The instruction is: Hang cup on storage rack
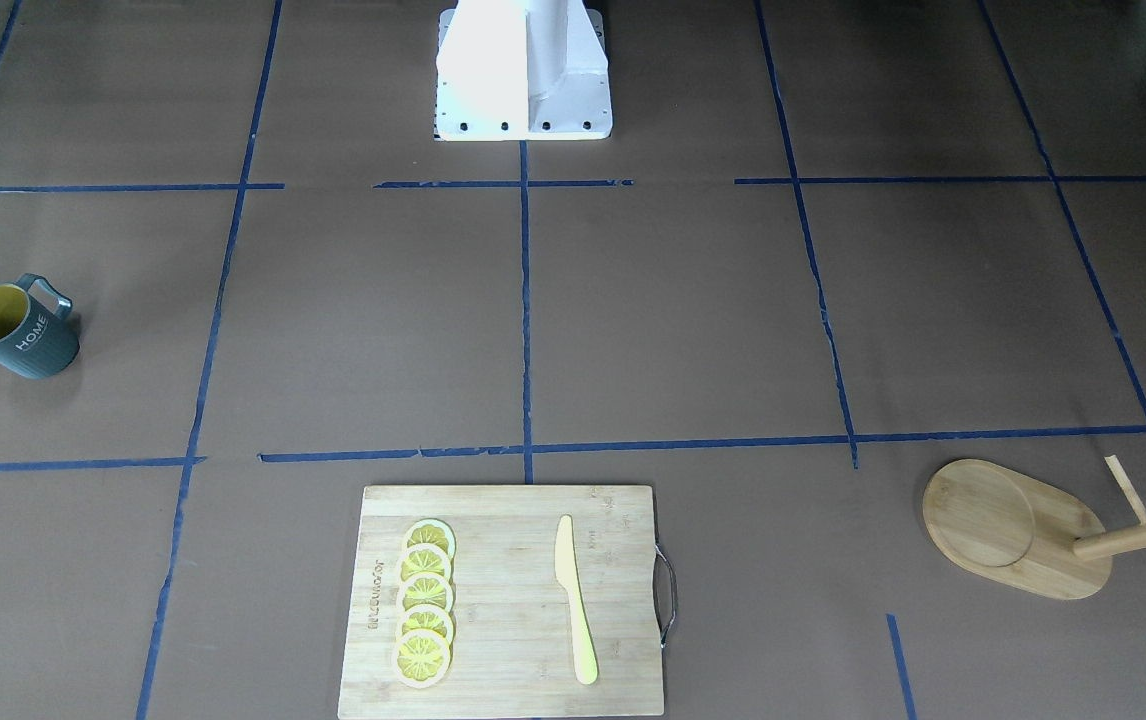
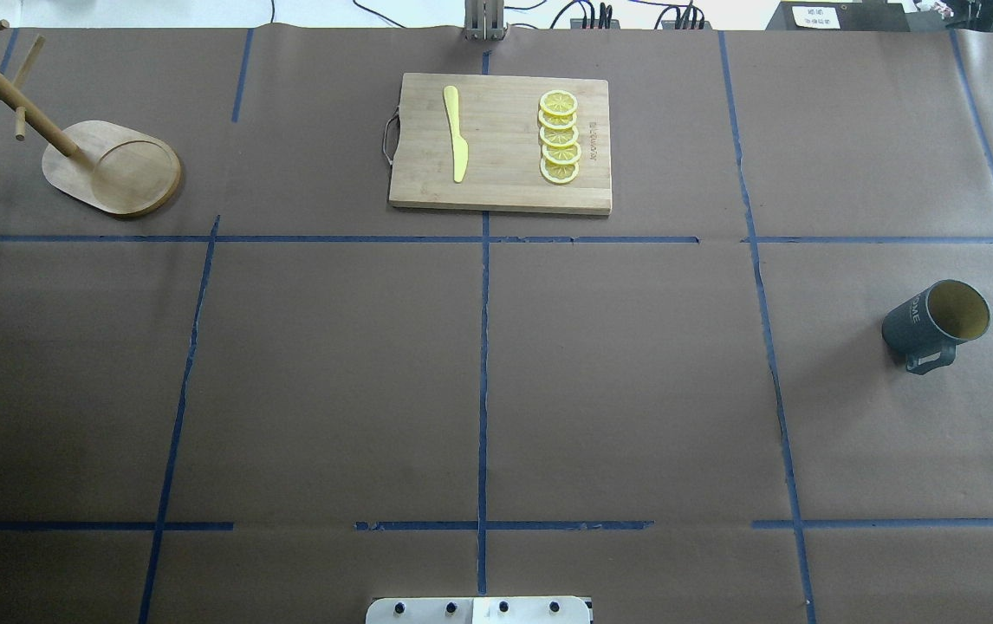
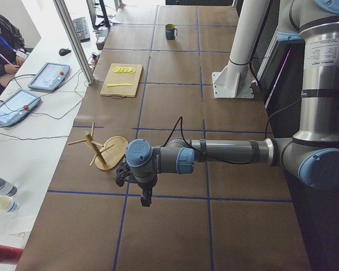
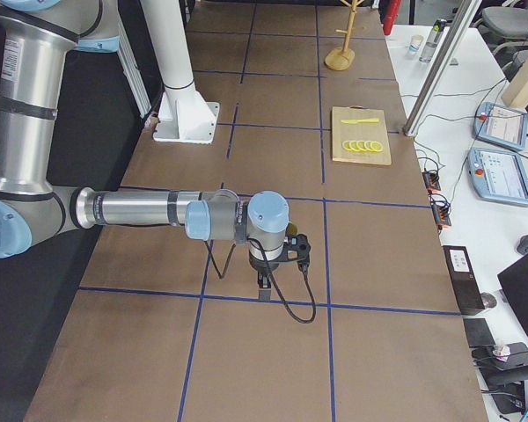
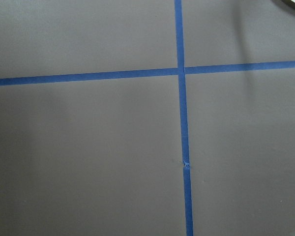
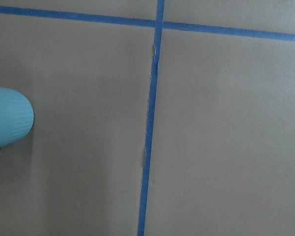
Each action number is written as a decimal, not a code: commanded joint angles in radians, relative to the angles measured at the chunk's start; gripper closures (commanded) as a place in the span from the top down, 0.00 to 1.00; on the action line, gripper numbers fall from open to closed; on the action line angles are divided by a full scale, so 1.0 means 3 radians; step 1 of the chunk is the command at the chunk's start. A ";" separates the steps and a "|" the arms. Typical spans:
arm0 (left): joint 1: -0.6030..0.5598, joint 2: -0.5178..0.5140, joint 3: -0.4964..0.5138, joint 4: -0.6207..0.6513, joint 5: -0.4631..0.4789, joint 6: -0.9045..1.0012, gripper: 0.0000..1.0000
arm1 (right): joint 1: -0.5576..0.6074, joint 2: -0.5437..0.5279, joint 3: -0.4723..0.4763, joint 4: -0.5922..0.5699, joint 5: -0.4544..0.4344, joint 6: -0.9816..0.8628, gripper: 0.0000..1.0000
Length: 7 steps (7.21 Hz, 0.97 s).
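Upright teal cup (image 2: 935,322), well apart from bamboo rack (image 2: 126,170)

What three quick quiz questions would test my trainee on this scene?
1. True or false: the cup hangs on the storage rack.
2. How many lemon slices lie on the cutting board? A three, B five, C seven.
3. On which of the robot's sides does the cup stand?
Key: 1 false; 2 B; 3 right.

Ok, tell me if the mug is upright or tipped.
Upright: the HOME mug stands on its base, open mouth up, handle out to the side.
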State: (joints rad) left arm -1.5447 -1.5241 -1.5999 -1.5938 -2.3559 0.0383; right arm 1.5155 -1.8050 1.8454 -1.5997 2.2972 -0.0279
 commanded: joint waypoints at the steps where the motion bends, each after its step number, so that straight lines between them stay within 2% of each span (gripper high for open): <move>1: 0.0010 -0.0002 0.0010 0.0000 0.0004 0.0000 1.00 | -0.0045 0.0024 0.0000 0.0004 0.0002 -0.0004 1.00; 4: 0.0010 0.0003 0.0005 0.0000 -0.0001 0.0000 1.00 | -0.0315 0.0309 -0.0020 0.0377 0.0043 -0.0014 1.00; 6: 0.0010 0.0003 0.0010 0.0000 -0.0006 -0.0005 1.00 | -0.0704 0.0494 -0.0026 0.0378 0.0033 -0.0004 1.00; 7: 0.0010 0.0023 0.0010 0.0000 -0.0011 -0.0005 1.00 | -0.0756 0.0509 -0.0081 0.0378 0.0038 -0.0004 1.00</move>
State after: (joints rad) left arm -1.5417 -1.5215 -1.5974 -1.5938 -2.3576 0.0370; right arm 1.3257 -1.6661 1.8340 -1.4882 2.3073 -0.0297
